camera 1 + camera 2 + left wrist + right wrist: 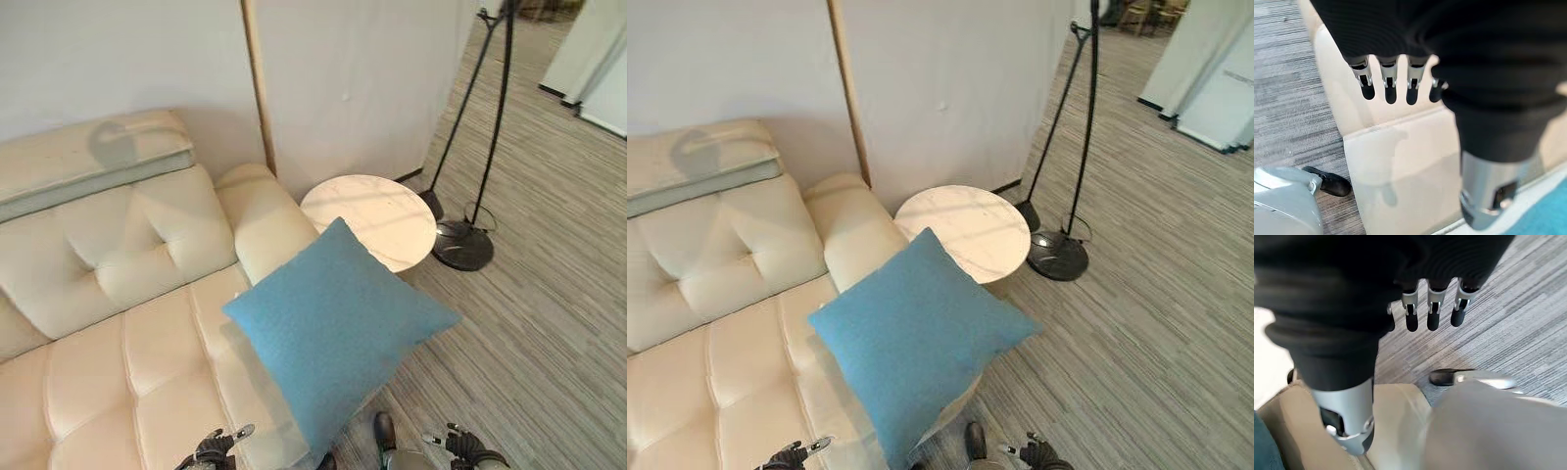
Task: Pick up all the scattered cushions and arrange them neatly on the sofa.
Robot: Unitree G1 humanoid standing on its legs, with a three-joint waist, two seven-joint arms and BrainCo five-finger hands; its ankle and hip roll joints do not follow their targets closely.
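The sofa (118, 323) is cut off at the left and lower edges. Its front corner is hidden under the cushion (338, 328). The lamp (470, 235) is cut off at the top. The table's (377, 211) near rim is covered by the cushion.

Right hand (1352, 396) hangs empty, fingers (1432, 316) relaxed, above carpet (1518, 323)

One blue cushion (338, 328), one cream sofa (118, 323), one round side table (377, 217), one floor lamp (468, 230)
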